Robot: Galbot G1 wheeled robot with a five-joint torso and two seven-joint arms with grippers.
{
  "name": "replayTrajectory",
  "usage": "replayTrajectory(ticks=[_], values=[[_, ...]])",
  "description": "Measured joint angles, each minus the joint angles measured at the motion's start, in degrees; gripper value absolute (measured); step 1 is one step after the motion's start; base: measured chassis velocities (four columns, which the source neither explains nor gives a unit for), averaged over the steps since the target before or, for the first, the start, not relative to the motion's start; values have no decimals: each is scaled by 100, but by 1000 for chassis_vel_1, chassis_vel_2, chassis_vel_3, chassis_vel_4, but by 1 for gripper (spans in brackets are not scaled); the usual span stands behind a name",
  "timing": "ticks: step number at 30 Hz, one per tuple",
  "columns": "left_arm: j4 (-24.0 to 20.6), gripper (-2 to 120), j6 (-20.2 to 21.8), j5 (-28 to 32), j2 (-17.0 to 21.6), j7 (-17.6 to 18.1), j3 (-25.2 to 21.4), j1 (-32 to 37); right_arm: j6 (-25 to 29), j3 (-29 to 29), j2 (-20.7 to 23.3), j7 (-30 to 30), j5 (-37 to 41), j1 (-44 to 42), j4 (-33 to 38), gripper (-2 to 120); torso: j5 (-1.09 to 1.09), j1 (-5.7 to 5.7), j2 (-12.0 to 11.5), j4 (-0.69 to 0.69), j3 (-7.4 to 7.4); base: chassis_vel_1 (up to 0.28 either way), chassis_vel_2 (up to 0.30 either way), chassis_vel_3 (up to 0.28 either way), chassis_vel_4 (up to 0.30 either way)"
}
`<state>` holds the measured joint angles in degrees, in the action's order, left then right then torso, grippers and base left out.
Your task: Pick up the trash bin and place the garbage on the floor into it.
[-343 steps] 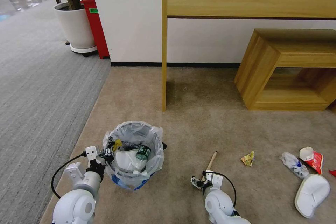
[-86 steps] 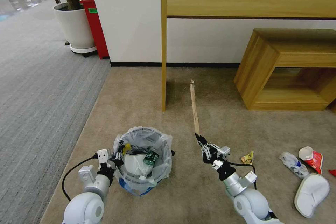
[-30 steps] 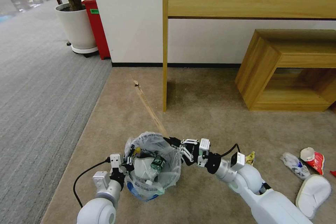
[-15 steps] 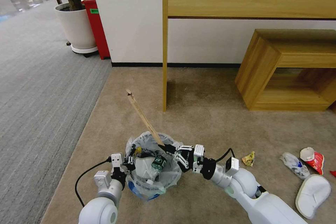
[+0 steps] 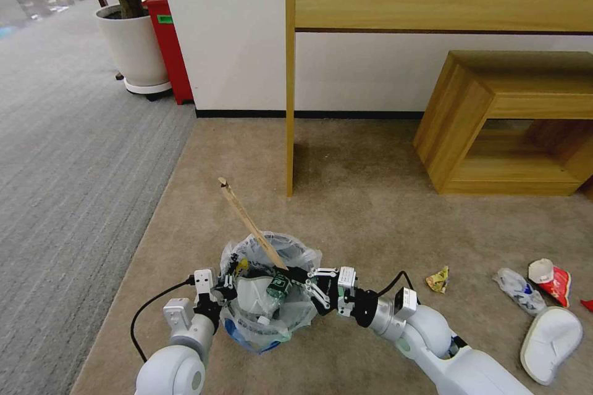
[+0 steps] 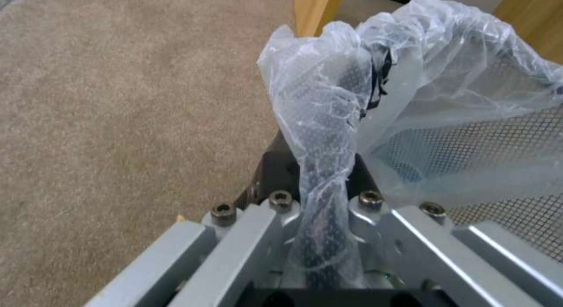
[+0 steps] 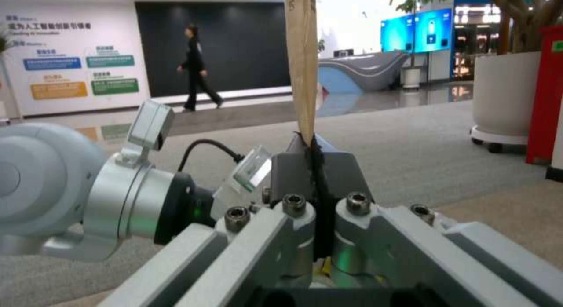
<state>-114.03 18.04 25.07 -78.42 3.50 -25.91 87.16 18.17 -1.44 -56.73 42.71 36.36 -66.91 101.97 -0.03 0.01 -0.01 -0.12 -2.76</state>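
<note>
The right claw (image 5: 295, 274) grips a stiff, light wooden stick (image 5: 249, 220) at its lower end, above the bin (image 5: 272, 296). The left claw (image 5: 221, 287), at 9 o'clock, pinches the bin's rim.

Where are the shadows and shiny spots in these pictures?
Head view: a dark shadow lies on the carpet under the table. Left wrist view: light glints off the crinkly bag on the bin rim that the left pincer clamps. Right wrist view: behind the stick in the right pincer, the polished floor mirrors the bright screens.
</note>
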Motion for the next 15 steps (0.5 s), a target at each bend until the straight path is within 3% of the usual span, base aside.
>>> replayTrajectory(ticks=[8,15], values=[[-77,2,31,75,12,14,-36,12,54,-51,5,19,-125,-147,-54,0,1,0,0,0,1,0,0,0,0],[-134,2,35,120,33,24,-84,24,72,-116,6,91,-191,-230,-73,21,3,0,0,1,1,0,0,0,0]])
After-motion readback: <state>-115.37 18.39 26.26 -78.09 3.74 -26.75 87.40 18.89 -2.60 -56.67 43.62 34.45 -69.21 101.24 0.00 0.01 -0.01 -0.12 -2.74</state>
